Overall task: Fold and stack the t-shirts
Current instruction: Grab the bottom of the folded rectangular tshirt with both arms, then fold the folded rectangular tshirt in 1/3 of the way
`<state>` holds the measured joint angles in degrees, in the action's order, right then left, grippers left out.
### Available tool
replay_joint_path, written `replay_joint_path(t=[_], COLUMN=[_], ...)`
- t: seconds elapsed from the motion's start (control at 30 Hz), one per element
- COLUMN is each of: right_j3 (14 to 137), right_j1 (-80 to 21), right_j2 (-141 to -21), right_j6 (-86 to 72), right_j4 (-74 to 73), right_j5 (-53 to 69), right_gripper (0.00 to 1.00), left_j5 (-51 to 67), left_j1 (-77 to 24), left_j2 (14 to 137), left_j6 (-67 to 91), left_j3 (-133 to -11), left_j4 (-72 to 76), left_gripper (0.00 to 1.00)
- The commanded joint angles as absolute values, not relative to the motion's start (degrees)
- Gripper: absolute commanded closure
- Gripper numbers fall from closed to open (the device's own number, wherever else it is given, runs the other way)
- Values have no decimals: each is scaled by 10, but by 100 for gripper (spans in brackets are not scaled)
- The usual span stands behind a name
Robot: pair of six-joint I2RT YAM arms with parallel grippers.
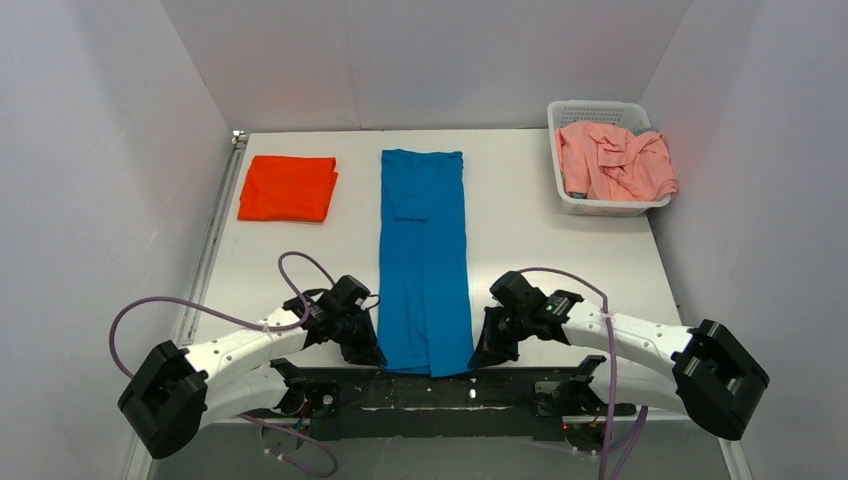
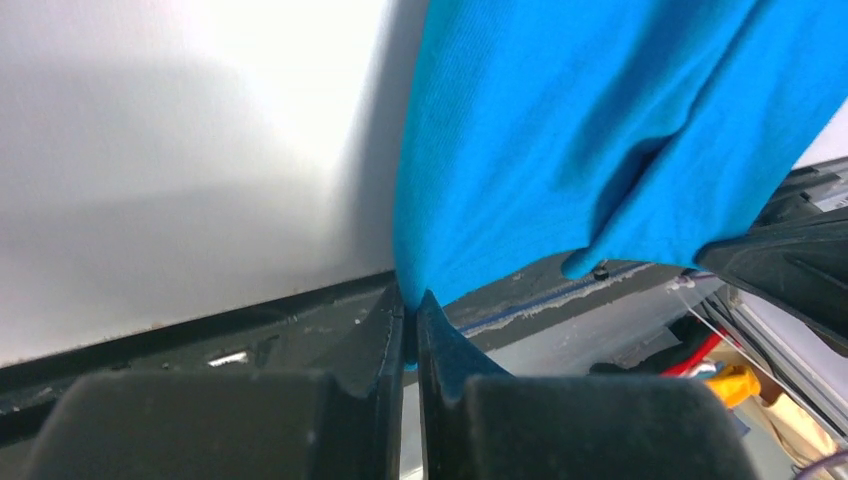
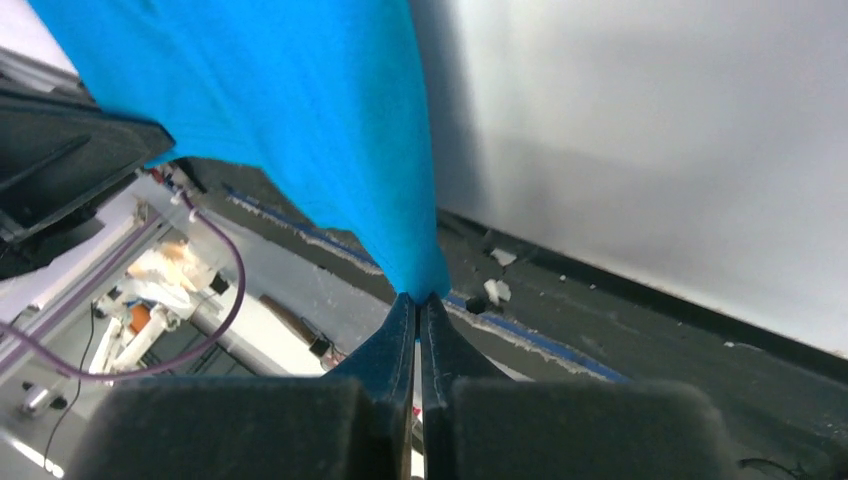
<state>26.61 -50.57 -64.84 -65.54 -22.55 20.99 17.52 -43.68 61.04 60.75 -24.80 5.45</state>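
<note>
At the near table [image 1: 560, 250] edge, left gripper [image 2: 410, 300] and right gripper [image 3: 418, 300] both clamped tight, fingers closed on the hem corners of the blue shirt [image 1: 424, 262], one corner each (a long folded strip down the middle). Far left, orange shirt [image 1: 288, 188] folded flat; far right, pink shirt [image 1: 615, 160] heaped in the basket [image 1: 610, 208].

A white tabletop [image 1: 560, 250] sits boxed in by three plain, pale grey walls: a back wall [image 1: 420, 60], a left wall [image 1: 90, 180] and a right wall [image 1: 760, 150]. A metal rail [image 1: 213, 235] runs along its left edge, and a dark strip [image 1: 440, 415] lines its near edge. The light is soft and even, leaving a faint sheen on the surface.
</note>
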Motion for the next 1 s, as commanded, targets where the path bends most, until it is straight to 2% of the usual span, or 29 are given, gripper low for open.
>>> replay_joint_path(t=[0.0,0.27,0.67,0.97], right_j3=[264,377,563,719], right_j1=[-513,-486,-331,-269], right_j2=[-608,-633,-785,-933], right_j6=[-648,-602,-507,-469], right_j4=[-244,-290,-259,-290], right_j5=[253,160,200,230], right_gripper=[99,99,99,99], left_j5=[209,155,161,163], left_j1=[-441,-432,-293,-218], left_j2=[564,576,764,902], left_j6=[628,610,530,490], left_j3=[-235,-324,-530,-676], left_j4=[-30,-59,-85,-115], left_gripper=[100,100,100,100])
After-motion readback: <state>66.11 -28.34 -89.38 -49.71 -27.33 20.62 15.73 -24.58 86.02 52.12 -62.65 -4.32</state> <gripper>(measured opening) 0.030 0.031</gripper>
